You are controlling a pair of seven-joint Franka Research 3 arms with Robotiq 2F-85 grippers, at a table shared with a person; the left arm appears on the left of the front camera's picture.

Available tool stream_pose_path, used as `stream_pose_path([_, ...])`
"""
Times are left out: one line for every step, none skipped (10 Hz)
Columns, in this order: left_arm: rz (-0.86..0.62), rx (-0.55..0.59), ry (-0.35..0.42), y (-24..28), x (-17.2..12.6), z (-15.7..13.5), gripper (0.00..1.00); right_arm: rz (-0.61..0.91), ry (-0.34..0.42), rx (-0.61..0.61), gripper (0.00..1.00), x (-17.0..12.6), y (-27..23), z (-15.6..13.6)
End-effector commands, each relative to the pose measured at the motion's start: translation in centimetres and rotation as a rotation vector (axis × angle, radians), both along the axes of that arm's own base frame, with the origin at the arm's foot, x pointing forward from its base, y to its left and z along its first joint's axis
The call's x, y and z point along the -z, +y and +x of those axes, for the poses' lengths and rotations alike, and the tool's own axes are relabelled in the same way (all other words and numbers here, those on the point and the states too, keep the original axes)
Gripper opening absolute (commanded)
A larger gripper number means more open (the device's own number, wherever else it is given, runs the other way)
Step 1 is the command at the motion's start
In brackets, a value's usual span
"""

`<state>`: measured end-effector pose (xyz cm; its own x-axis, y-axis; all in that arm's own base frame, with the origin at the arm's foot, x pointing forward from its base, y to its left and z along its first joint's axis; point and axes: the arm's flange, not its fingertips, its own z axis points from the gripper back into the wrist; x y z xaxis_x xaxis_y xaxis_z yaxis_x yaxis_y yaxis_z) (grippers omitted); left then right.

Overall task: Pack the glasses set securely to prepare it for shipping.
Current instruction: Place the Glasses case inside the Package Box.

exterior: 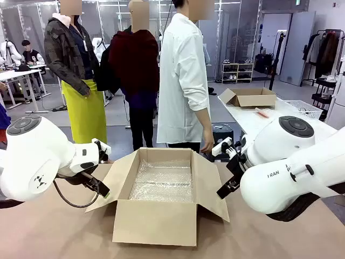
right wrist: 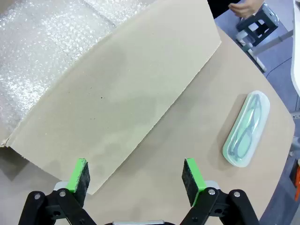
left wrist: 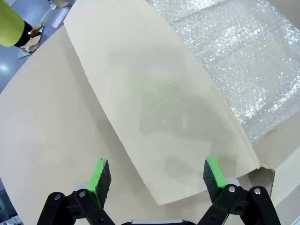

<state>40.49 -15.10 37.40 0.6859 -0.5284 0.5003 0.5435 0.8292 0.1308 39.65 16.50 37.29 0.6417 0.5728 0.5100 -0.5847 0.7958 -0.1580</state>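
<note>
The pale mint-green glasses case (right wrist: 247, 129) lies flat on the brown table, dark frames showing through its lid, to the right of the box's flap (right wrist: 117, 89). The pale pink case is out of view. An open cardboard box (exterior: 161, 216) stands mid-table, lined with bubble wrap (exterior: 161, 181). My right gripper (right wrist: 136, 180) is open and hovers over the edge of that flap, well apart from the mint case. My left gripper (left wrist: 157, 173) is open too, above the box's other side flap (left wrist: 154, 103), holding nothing.
A person in a white coat (exterior: 183, 81) stands at the far side of the table, one hand (right wrist: 243, 8) hanging near the table's edge. Bare tabletop (left wrist: 51, 126) lies outside each flap. Another open box (exterior: 248, 97) sits on a separate white table behind.
</note>
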Motion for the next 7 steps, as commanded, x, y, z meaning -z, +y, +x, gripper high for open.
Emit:
stream_pose_path([0.000, 0.001, 0.001, -0.07, 0.08, -0.09, 1.00, 0.000, 0.000, 0.000, 1.00, 0.00, 0.00, 0.00])
stream_pose_path([0.000, 0.001, 0.001, -0.07, 0.08, -0.09, 1.00, 0.000, 0.000, 0.000, 1.00, 0.00, 0.00, 0.00])
stream_pose_path([0.000, 0.001, 0.001, -0.07, 0.08, -0.09, 1.00, 0.000, 0.000, 0.000, 1.00, 0.00, 0.00, 0.00])
stream_pose_path([0.000, 0.001, 0.001, -0.07, 0.08, -0.09, 1.00, 0.000, 0.000, 0.000, 1.00, 0.00, 0.00, 0.00])
stream_pose_path([0.000, 0.001, 0.001, -0.07, 0.08, -0.09, 1.00, 0.000, 0.000, 0.000, 1.00, 0.00, 0.00, 0.00])
stream_pose_path([0.000, 0.001, 0.001, -0.07, 0.08, -0.09, 1.00, 0.000, 0.000, 0.000, 1.00, 0.00, 0.00, 0.00])
stream_pose_path([0.000, 0.001, 0.001, -0.07, 0.08, -0.09, 1.00, 0.000, 0.000, 0.000, 1.00, 0.00, 0.00, 0.00])
